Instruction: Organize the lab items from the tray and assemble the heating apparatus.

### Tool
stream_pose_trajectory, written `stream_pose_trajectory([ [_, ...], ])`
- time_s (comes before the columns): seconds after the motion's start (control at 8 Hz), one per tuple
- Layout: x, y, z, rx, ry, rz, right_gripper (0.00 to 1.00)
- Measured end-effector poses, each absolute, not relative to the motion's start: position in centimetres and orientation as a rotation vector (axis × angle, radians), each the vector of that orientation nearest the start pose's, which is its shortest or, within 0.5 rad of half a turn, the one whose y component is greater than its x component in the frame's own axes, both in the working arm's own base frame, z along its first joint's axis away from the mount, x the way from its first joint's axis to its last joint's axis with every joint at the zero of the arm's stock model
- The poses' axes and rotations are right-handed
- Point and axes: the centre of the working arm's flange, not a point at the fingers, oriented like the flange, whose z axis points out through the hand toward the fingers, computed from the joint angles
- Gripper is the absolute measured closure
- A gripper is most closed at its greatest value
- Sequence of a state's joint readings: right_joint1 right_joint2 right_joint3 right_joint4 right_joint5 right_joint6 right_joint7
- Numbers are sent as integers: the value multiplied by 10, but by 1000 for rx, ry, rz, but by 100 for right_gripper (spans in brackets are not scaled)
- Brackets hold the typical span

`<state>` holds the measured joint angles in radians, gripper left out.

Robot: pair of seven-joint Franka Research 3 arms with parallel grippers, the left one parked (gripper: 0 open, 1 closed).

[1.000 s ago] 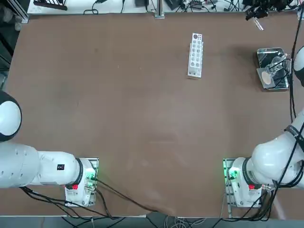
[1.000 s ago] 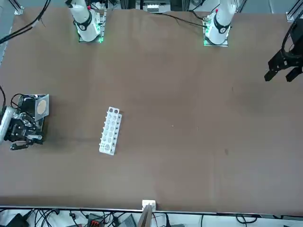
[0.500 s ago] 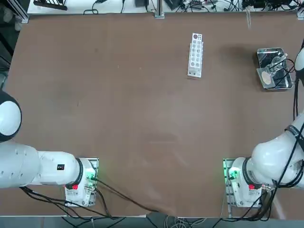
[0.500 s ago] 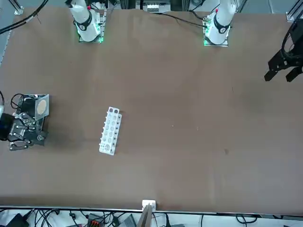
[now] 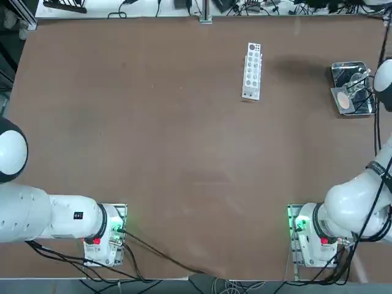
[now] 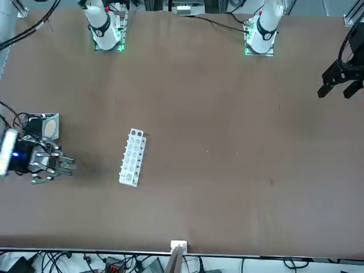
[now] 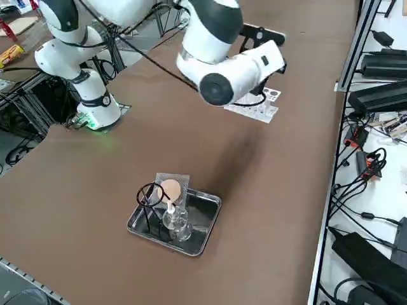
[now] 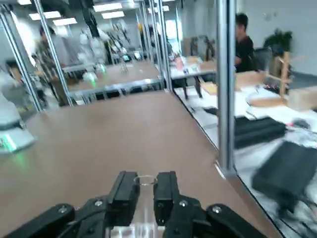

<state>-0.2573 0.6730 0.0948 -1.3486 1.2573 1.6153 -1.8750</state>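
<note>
The shiny steel tray (image 7: pixel 210 204) sits near the table's right edge and holds the lab items. These are a small clear glass burner (image 7: pixel 176 219), a black wire ring stand (image 7: pixel 149 196) and a grey square mesh with a pale round centre (image 7: pixel 170 189). The same tray (image 5: pixel 349 65) shows in the top view and the tray (image 6: pixel 35 118) also in the front view. My right gripper (image 8: pixel 145 191) hangs in the air beside the tray, off it on the rack's side (image 6: pixel 57 166). It is shut on a thin clear glass tube (image 8: pixel 144 181), and its fingers lie level.
A long white rack with round holes (image 5: pixel 252 70) lies on the table between the tray and the table's middle; the rack (image 6: pixel 132 156) is a short way from my gripper. Cables and black boxes (image 7: pixel 381 95) line the strip past the table's far edge. People stand in the room beyond.
My right gripper has lifted away from above the tray and swung toward the white rack, turning level. In the top view it has left the picture at the far edge.
</note>
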Motion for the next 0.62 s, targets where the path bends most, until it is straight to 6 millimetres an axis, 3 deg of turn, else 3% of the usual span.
stream_pose_trajectory([
  [0.38, 721, 24, 341, -1381, -1051, -1069, 77],
  [0.62, 721, 47, 324, -1326, -1002, -1093, 77],
])
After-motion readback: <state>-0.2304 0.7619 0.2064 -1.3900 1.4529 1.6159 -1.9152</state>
